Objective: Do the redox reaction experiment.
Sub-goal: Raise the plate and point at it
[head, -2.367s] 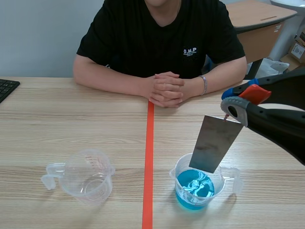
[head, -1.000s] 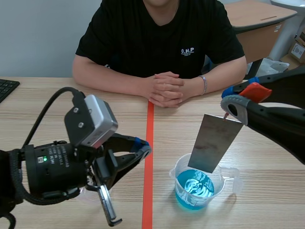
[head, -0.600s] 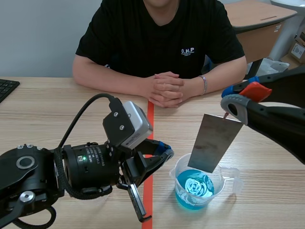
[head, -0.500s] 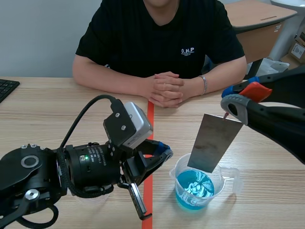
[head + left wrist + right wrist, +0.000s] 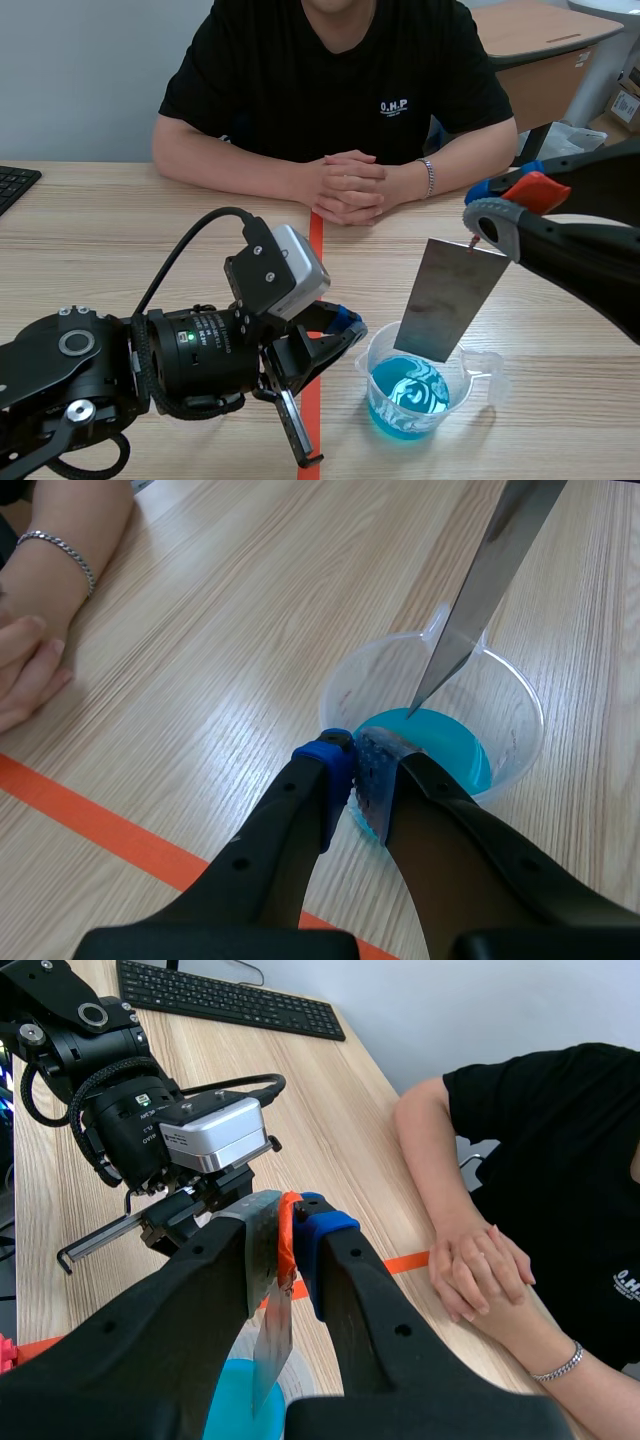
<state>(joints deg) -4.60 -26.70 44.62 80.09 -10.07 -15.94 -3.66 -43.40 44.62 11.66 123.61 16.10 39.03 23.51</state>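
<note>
Two clasped hands (image 5: 348,187) lie beyond plate (image 5: 450,300) and beaker (image 5: 380,350).

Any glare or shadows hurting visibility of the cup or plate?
Left wrist view: sheen on the table, and the metal plate shines pale, but the blue liquid in the cup reads clearly. Scene view: a soft shadow beside the cup, and white reflections on the blue liquid. Right wrist view: no glare, but the right gripper hides most of the cup.
</note>
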